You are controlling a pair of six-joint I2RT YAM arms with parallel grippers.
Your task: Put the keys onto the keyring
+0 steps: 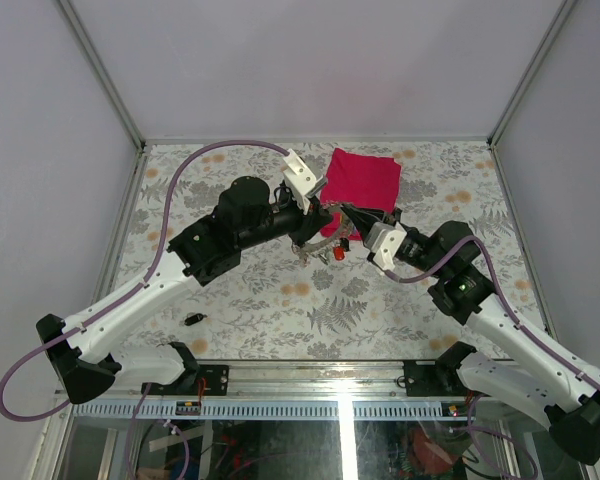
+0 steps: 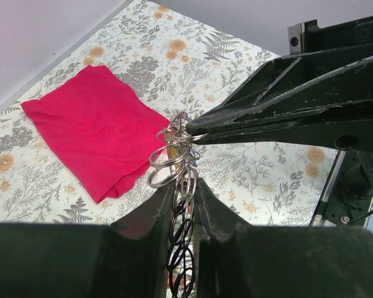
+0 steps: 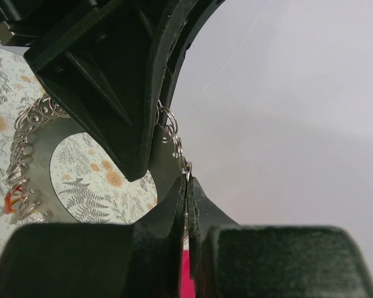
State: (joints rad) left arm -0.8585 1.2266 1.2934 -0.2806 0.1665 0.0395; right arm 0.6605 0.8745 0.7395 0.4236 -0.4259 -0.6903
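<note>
The keyring point(image 3: 40, 141), a flat grey band edged with small split rings, hangs above the table between both grippers. My left gripper point(image 2: 186, 183) is shut on its band, which shows edge-on point(image 2: 185, 211) in the left wrist view. My right gripper point(image 3: 188, 181) comes in from the right point(image 2: 202, 132) and is shut on a small split ring at the keyring's rim; whatever hangs on that ring is hidden between the fingers. A red key point(image 1: 338, 255) dangles under the ring and also shows in the right wrist view point(image 3: 12, 202). A black key point(image 1: 192, 319) lies on the table at the near left.
A red folded cloth point(image 1: 362, 178) lies at the back centre, just behind the grippers point(image 2: 90, 127). The table has a floral cover point(image 1: 280, 300) and grey walls on three sides. The metal rail point(image 1: 330, 405) runs along the near edge.
</note>
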